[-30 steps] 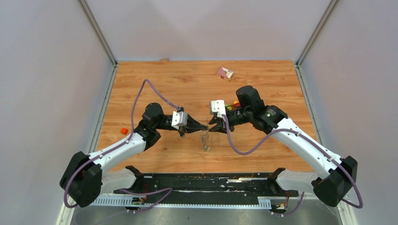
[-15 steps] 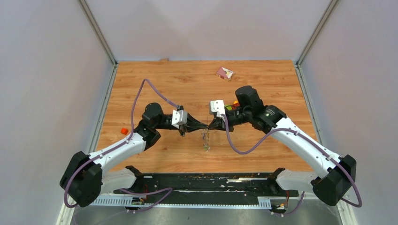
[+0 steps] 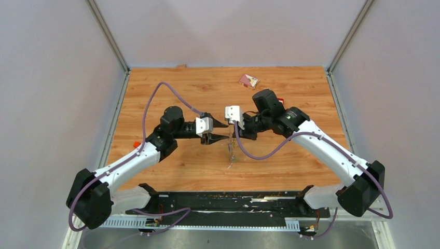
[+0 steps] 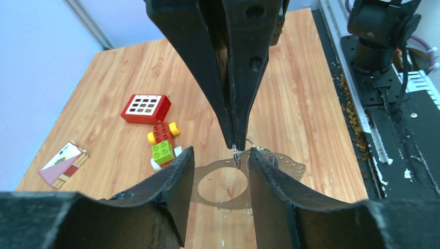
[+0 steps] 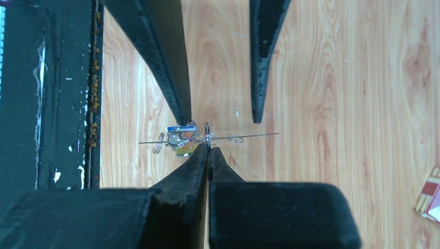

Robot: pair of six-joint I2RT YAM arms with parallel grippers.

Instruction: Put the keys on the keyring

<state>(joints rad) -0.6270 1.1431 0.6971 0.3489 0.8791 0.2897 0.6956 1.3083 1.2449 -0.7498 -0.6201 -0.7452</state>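
Right pincer (image 5: 208, 150) is pressed together on the keyring (image 4: 283, 167), which hangs just under its tips. Left pincer (image 4: 220, 153) is spread, a finger either side of it. Keys (image 5: 179, 142) dangle beside the right tips.

Setting: robotics lab test cell | Evidence: wood-grain table (image 3: 207, 88) enclosed by plain grey panels (image 3: 52, 104), aluminium corner posts (image 3: 107, 33), black mounting rail (image 3: 223, 205)

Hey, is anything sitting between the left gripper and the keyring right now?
Nothing visible blocks it. The left gripper is open right at the keyring, which hangs from the shut right gripper. The keys bunch near one of its fingers, off to the side rather than in the gap.
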